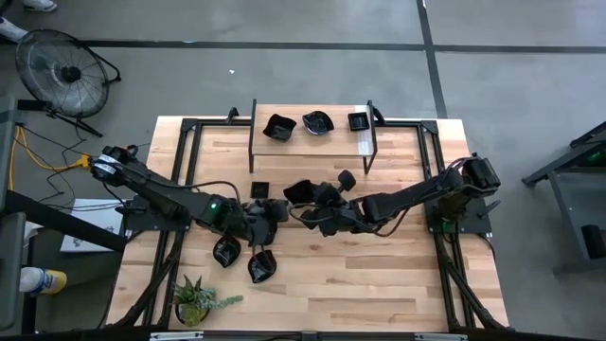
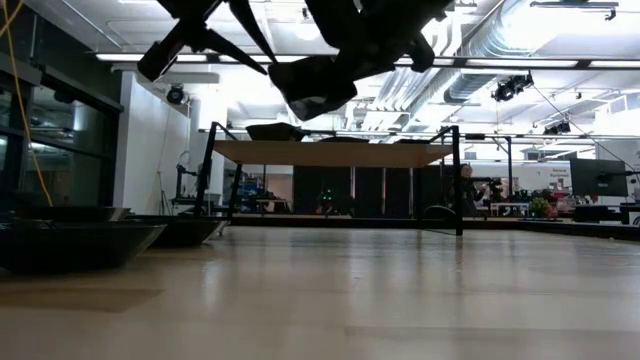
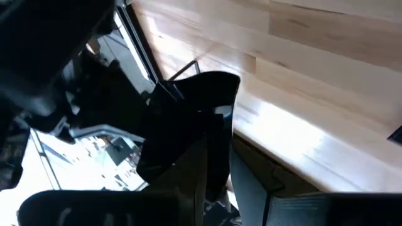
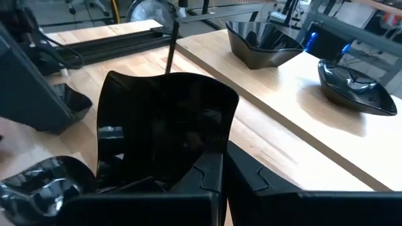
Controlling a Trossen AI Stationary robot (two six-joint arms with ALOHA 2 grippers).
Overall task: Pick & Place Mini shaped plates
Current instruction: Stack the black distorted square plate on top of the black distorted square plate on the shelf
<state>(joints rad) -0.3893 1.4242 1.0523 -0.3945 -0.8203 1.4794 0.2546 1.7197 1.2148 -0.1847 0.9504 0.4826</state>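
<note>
Held aloft over mid-table: one wavy-edged black plate [image 1: 301, 192], clear of the wood, as the low view shows it hanging dark [image 2: 318, 85] well above the boards. Gripped on its rim by the right gripper [image 1: 320, 210], jaws narrowed onto the plate's edge, the dish standing nearly upright between them in the right wrist view [image 4: 164, 122]. Reaching in from the other side, the left gripper [image 1: 268, 210], just beside the same plate; in the left wrist view a black plate [image 3: 195, 125] sits right at those jaws too, but cannot tell whether they are clamped on it or only close around it.

Looks like a handover, or a shared hold, in mid-air. Key relation for the next move: from the held plate, the raised shelf [image 1: 312, 142] lies farther back on the table, away from the plant [image 1: 194, 301], already carrying three plates: a folded one [image 1: 278, 127], a leaf-like one [image 1: 318, 123], a small square [image 1: 358, 121]. Left arm about to take the plate, so probably the next carrier.

Still on the table: a small square plate [image 1: 258, 190] beside the left gripper, and two rounded dishes [image 1: 227, 252] [image 1: 262, 266] nearer the plant
</note>
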